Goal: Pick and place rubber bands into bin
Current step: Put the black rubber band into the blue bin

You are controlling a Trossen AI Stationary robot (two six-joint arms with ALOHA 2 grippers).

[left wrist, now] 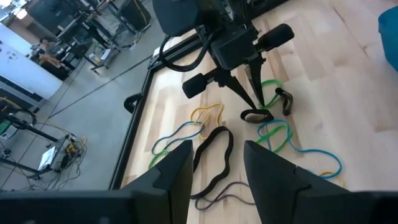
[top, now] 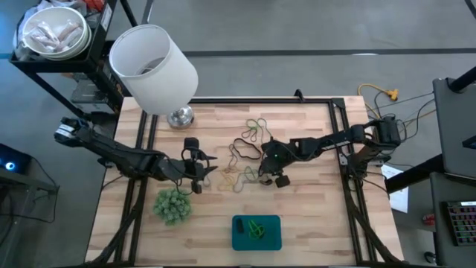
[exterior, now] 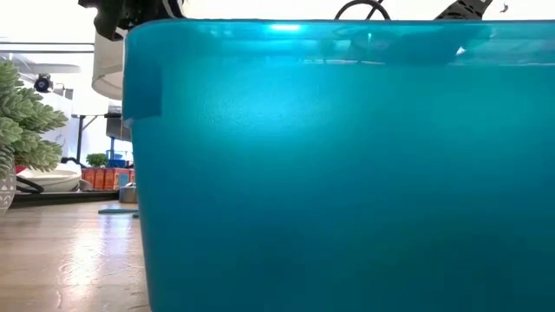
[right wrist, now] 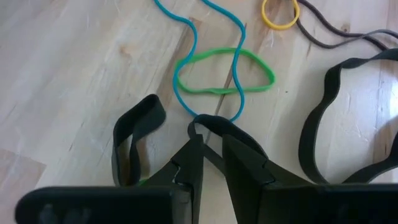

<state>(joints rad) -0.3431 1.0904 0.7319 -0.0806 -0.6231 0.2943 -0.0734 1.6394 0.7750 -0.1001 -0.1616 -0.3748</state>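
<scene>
right gripper (right wrist: 211,163): fingers part open around a black rubber band (right wrist: 214,124) on the counter (top: 312,216)
left gripper (left wrist: 217,171): fingers spread, empty
bin (top: 256,232): near edge, well apart
tip: lift straight so neighbouring bands don't snag

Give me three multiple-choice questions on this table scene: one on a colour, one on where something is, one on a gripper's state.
1. The rubber band in the teal bin is: A red; B green; C white.
2. The potted green plant stands: A in the bin; B off the table; C on the table beside the left arm.
3. The left gripper is: A open, holding nothing; B shut on a yellow band; C gripping the bin.
Answers: B, a green loop lies in the bin; C, the plant sits by that arm; A, its fingers stand apart, nothing between.
</scene>
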